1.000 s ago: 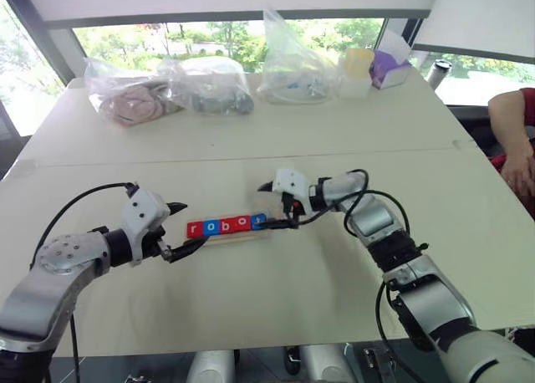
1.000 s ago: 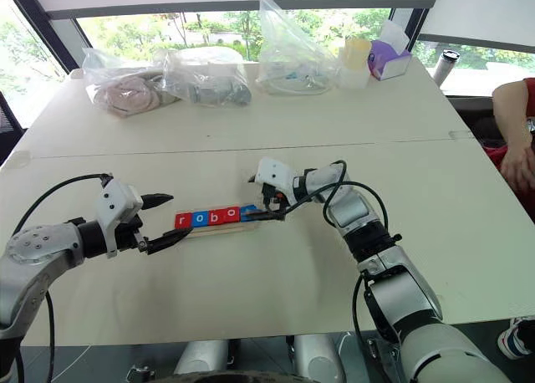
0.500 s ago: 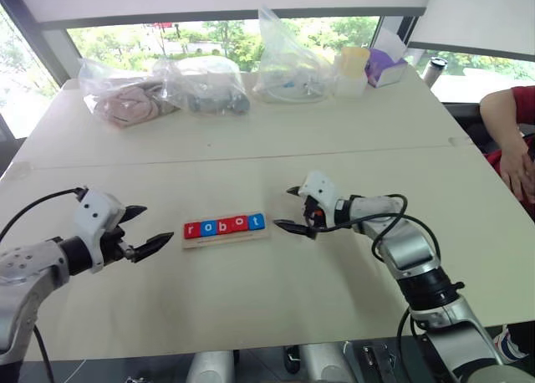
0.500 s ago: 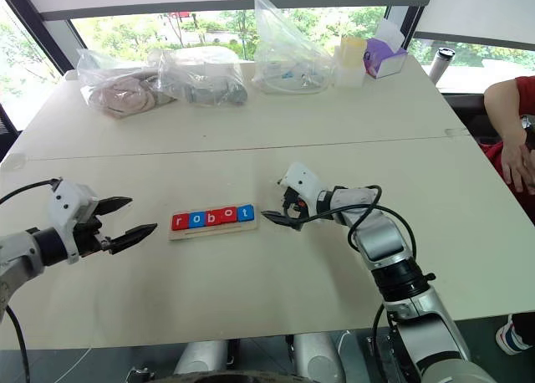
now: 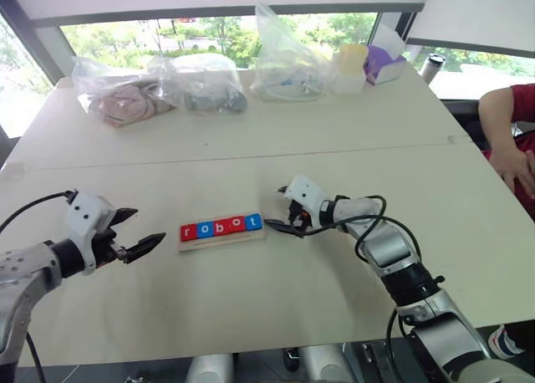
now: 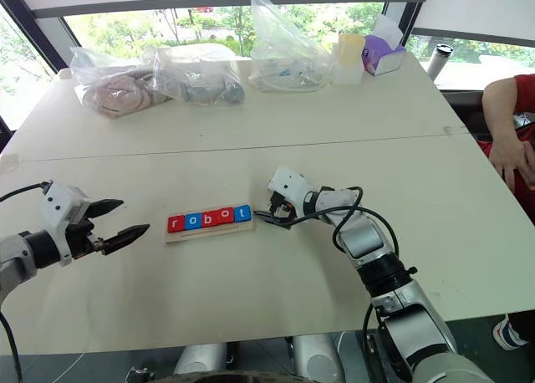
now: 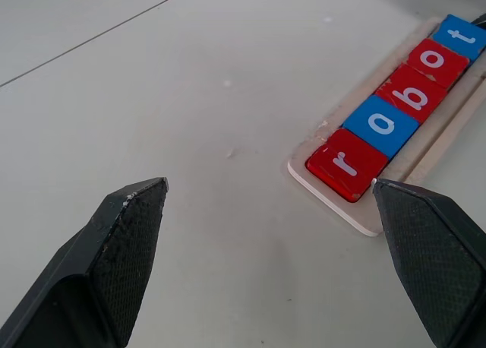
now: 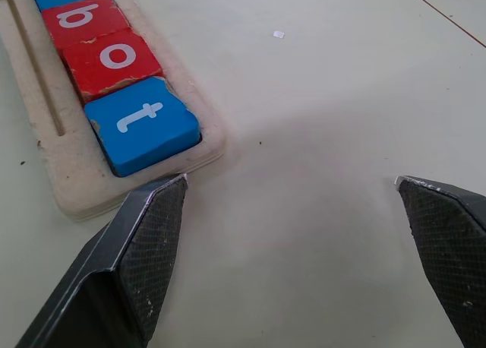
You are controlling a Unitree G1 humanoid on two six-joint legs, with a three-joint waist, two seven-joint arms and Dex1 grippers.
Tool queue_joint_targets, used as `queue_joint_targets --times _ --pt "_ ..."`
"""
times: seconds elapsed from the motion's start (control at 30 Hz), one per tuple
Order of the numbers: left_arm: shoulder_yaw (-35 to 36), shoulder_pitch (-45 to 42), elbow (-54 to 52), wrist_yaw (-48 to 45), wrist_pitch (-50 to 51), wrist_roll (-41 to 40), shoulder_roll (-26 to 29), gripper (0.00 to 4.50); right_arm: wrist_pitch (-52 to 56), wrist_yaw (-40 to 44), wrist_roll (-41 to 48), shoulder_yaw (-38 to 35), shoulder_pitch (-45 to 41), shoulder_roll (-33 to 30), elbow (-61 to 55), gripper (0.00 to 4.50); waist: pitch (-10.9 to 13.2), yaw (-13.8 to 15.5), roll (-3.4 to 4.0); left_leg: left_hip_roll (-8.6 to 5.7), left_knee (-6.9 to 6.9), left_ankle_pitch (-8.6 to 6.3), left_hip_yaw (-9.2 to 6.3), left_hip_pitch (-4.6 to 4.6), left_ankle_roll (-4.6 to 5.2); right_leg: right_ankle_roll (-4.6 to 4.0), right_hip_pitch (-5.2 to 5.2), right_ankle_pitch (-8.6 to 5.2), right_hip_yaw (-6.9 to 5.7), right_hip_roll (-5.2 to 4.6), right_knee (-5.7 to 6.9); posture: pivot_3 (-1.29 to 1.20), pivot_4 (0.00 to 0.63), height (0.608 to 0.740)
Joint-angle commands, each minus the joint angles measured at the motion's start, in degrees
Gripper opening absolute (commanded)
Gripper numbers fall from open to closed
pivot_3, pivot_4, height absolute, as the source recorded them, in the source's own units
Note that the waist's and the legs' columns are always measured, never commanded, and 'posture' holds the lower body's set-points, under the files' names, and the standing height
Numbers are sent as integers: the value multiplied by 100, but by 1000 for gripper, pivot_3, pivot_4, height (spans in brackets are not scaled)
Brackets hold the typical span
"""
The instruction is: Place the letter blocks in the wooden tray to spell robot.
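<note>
Lying mid-table, the wooden tray [image 5: 222,236] holds all five letter blocks [image 5: 221,227] in a row reading "robot". The right gripper [image 5: 282,210] sits just off the tray's 3 o'clock end, fingers spread and empty. The left gripper [image 5: 138,232] hangs at 9 o'clock, clear of the tray, fingers likewise apart, holding nothing.

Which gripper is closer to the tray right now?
Right. The right gripper sits open just off the tray's t end; the left gripper is open, farther off beyond the r end.
</note>
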Motion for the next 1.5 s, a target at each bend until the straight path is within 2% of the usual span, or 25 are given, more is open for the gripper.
queue_joint_targets --times 0.03,0.73,1.03,1.5 --pt "119 18 -167 62 -81 -7 -13 4500 -57 -1 -5 -3 -69 -5 -268 4467 0 0 0 0 0 0 0 1 0 0 0 0 0 0 1 0 150 740" --pt "-75 -101 -175 198 -68 -3 -96 4500 -34 69 -1 127 -144 208 -355 4467 0 -1 0 0 4 0 0 2 0 11 1 9 0 1 8 0 150 740" --pt "-84 -83 -191 247 -86 5 -132 4500 -286 38 -231 105 -209 -77 -288 4467 0 0 -1 -1 6 0 1 2 0 11 1 9 0 1 9 0 150 740" --pt "-165 -106 -171 255 -108 56 -138 4500 -55 60 -149 233 -137 154 -694 4467 -1 0 -1 -1 8 0 -1 3 0 9 1 13 0 1 14 0 150 740"
